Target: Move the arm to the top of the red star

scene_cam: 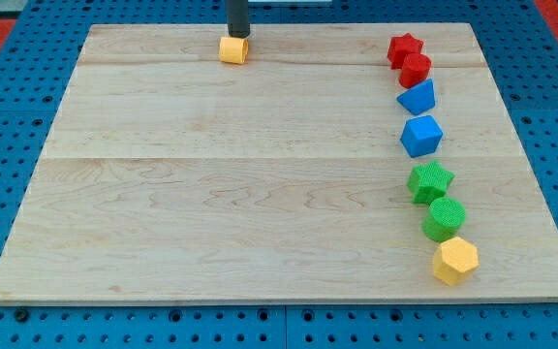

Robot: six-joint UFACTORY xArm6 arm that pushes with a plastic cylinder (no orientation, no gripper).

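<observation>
The red star lies near the view's top right of the wooden board. A red cylinder touches its lower right side. My tip is at the view's top, left of centre, right behind a small yellow block. It is far to the left of the red star.
Below the red cylinder a column runs down the view's right: a blue triangular block, a blue cube, a green star, a green cylinder and a yellow hexagonal block. Blue pegboard surrounds the board.
</observation>
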